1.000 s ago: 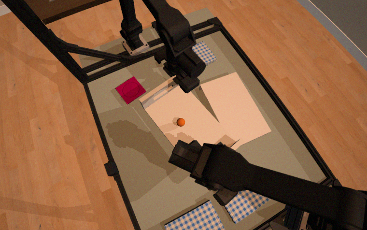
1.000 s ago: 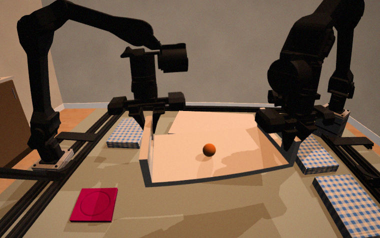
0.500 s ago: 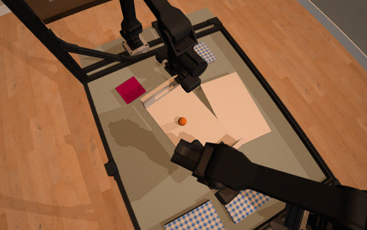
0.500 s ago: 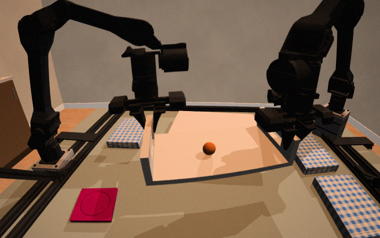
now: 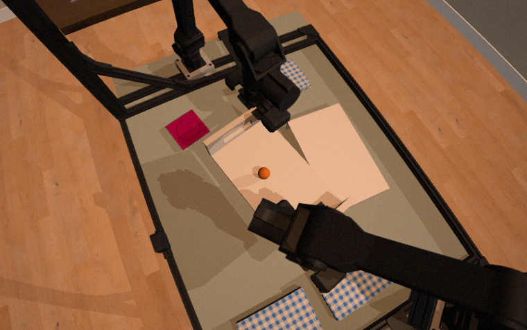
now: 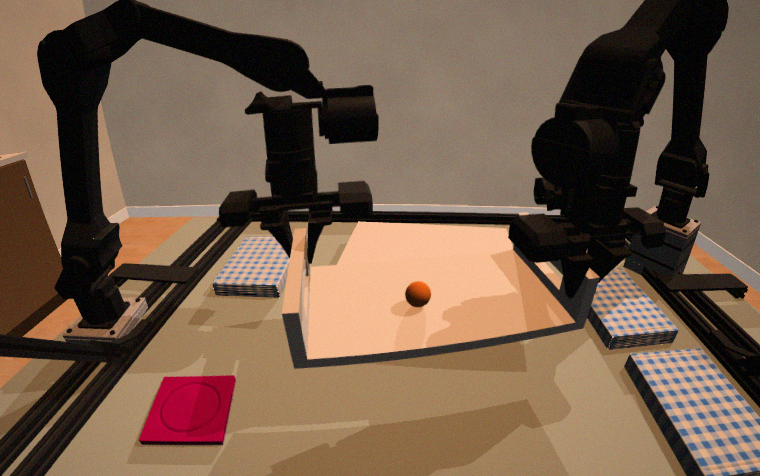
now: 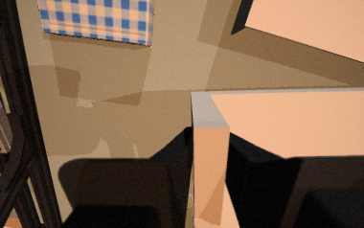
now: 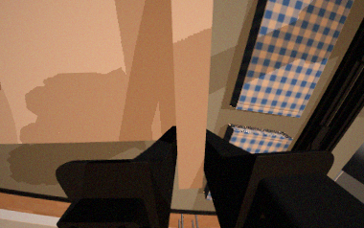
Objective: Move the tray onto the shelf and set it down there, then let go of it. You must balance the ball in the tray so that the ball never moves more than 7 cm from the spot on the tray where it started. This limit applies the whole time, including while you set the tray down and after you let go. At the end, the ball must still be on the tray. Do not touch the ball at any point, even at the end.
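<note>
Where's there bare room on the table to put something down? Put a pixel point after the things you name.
Between the red square [image 5: 193, 135] [image 6: 212, 386] and the tray's [image 5: 233, 163] [image 6: 358, 330] near wall, and along the table's front in the exterior view. It's crowded around the two checkered blocks beside the right gripper [image 6: 586, 285] [image 8: 191, 139].

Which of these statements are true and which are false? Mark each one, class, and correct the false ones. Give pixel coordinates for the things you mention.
1. The orange ball [image 5: 263, 172] [image 6: 417, 293] is on the tray [image 5: 233, 159] [image 6: 347, 319] [image 7: 211, 172] [image 8: 192, 96]. True.
2. The left gripper [image 5: 259, 116] [image 6: 300, 260] [image 7: 202, 132] is open and away from the tray. False: it is shut on one of the tray's walls.
3. The right gripper [image 5: 299, 252] [image 6: 583, 280] [image 8: 186, 130] is shut on the opposite tray wall. True.
4. The ball touches a tray wall. False: it sits on the tray's floor, apart from both walls.
5. The red square [image 5: 187, 129] [image 6: 187, 409] lies apart from the tray. True.
</note>
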`<state>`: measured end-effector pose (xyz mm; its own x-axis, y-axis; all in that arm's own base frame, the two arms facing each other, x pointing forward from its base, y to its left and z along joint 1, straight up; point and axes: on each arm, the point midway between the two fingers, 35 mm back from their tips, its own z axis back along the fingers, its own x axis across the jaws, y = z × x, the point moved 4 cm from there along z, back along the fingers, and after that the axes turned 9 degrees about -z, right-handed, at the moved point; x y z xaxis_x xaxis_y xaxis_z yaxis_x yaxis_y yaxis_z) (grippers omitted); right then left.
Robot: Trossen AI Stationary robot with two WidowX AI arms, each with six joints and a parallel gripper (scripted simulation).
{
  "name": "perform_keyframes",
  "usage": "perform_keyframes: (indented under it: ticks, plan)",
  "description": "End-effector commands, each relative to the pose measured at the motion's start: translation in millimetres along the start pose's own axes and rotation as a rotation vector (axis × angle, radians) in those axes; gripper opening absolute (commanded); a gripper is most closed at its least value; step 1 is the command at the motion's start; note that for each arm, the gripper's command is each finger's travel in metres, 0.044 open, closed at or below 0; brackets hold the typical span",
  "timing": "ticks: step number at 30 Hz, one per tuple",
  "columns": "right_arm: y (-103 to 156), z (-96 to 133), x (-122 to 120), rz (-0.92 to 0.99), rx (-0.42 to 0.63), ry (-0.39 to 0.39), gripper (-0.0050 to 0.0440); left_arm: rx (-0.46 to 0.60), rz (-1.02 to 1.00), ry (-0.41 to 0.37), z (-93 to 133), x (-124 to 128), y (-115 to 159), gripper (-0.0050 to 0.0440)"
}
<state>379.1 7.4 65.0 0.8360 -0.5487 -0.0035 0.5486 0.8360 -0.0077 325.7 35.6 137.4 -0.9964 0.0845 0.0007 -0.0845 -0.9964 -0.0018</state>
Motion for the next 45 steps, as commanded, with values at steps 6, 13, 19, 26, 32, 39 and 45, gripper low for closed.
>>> perform_keyframes:
  ticks: [6, 13, 19, 26, 32, 39, 45]
  plan:
    - [-4, 6, 0, -0.002, 0.027, 0.006, 0.002, 0.021, -0.002, 0.01, 1, 0, -4, 0.002]
    - [-4, 2, -2, -0.002, -0.014, -0.003, 0.002, -0.02, -0.002, 0.001, 4, -2, -4, 0.002]
    - [-10, 6, 0, -0.002, 0.029, 0.008, 0.002, 0.023, -0.002, 0.012, 0, 0, -10, 0.002]
    - [-11, 4, -2, -0.001, 0.029, -0.007, 0.002, 0.023, -0.002, -0.002, 3, -2, -11, 0.002]
    - [-13, 4, -2, -0.002, 0.002, 0.001, 0.002, -0.004, -0.002, 0.006, 3, -2, -12, 0.002]
    - [-16, 6, -1, -0.002, 0.028, 0.008, 0.002, 0.022, -0.002, 0.012, 0, -1, -15, 0.002]
    - [-16, 3, -3, -0.002, 0.004, -0.006, 0.002, -0.002, -0.002, -0.002, 4, -3, -16, 0.002]
